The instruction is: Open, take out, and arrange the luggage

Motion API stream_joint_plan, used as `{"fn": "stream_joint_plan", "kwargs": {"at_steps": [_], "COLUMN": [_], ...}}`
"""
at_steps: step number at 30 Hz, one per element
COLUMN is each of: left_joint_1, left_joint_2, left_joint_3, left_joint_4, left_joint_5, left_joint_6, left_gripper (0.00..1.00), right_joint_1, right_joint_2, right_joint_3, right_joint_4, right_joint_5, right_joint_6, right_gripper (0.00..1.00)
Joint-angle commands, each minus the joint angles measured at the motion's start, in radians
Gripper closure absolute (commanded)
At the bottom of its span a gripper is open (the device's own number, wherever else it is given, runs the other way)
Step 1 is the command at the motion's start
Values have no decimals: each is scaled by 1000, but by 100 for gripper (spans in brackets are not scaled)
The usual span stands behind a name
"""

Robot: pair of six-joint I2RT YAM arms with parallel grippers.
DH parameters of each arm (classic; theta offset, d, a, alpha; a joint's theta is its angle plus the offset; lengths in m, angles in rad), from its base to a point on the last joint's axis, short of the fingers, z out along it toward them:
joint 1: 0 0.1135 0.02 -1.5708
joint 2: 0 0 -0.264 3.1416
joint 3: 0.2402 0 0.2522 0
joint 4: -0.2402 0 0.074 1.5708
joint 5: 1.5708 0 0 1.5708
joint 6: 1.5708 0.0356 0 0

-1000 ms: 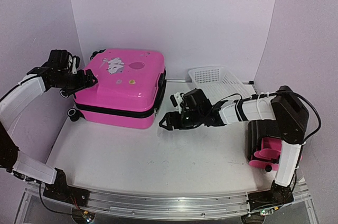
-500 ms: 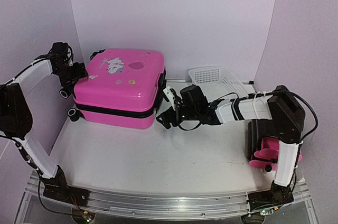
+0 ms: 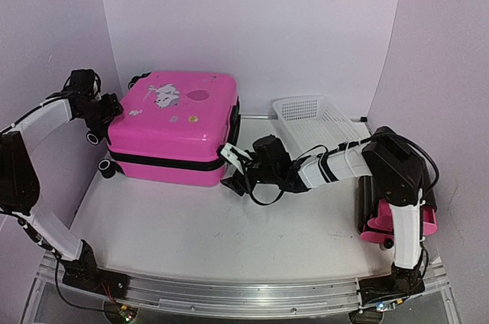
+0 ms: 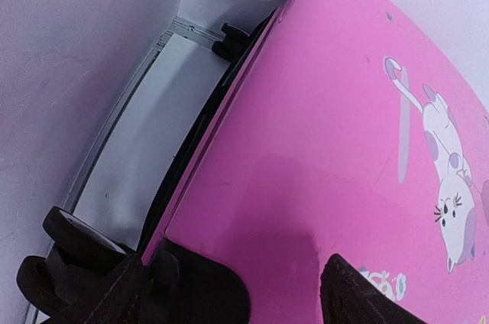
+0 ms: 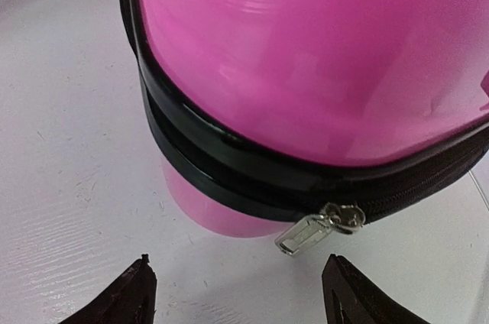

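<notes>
The hot-pink luggage (image 3: 176,125) lies flat and closed at the back left of the table, sticker lid up. My left gripper (image 3: 113,110) is open at its top left edge; in the left wrist view (image 4: 260,286) one finger hangs past the lid's edge and the other is over the pink lid (image 4: 344,148). My right gripper (image 3: 233,170) is open just in front of the luggage's near right corner. In the right wrist view (image 5: 241,293) the silver zipper pull (image 5: 309,231) hangs from the black zipper band (image 5: 229,163), between and just beyond my fingertips (image 5: 348,289), not touched.
A white mesh basket (image 3: 317,118) stands at the back right. A small black cabinet with pink drawers (image 3: 390,217) stands by the right arm. The luggage's wheels (image 3: 107,167) point toward the left wall, close to my left arm.
My right gripper has moved left across the table up to the luggage's near right corner. My left gripper has shifted slightly along the luggage's left top edge. The luggage has not moved.
</notes>
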Motion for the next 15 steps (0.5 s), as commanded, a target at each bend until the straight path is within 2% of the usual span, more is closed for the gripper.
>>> {"fn": "stream_joint_plan", "kwargs": {"at_steps": [1,3,7,11,15], "left_joint_1": [-98,-118,-124,-131,-135], "left_joint_2": [14,0,-24,-44,-51], "left_joint_3": [-98,-114,-124,-129,-136], "left_joint_4": [-190,-183,-179,-175,-173], "left_joint_5": [168,162,163,171,171], "left_joint_6": [-93,-100,-96,-98,-95], "left_gripper": [23,23,23,23,23], "right_joint_1": [-47,-75,-85,-85,-85], "right_joint_2": [14,25,39,29,1], "right_joint_3": [19,32,37,9,-15], "right_joint_4": [69,68,69,129,166], "right_joint_5": [-123,-190,-190,-190,-209], "right_joint_6": [-71,-49,-48,0,20], "right_gripper": [23,23,23,31,35]}}
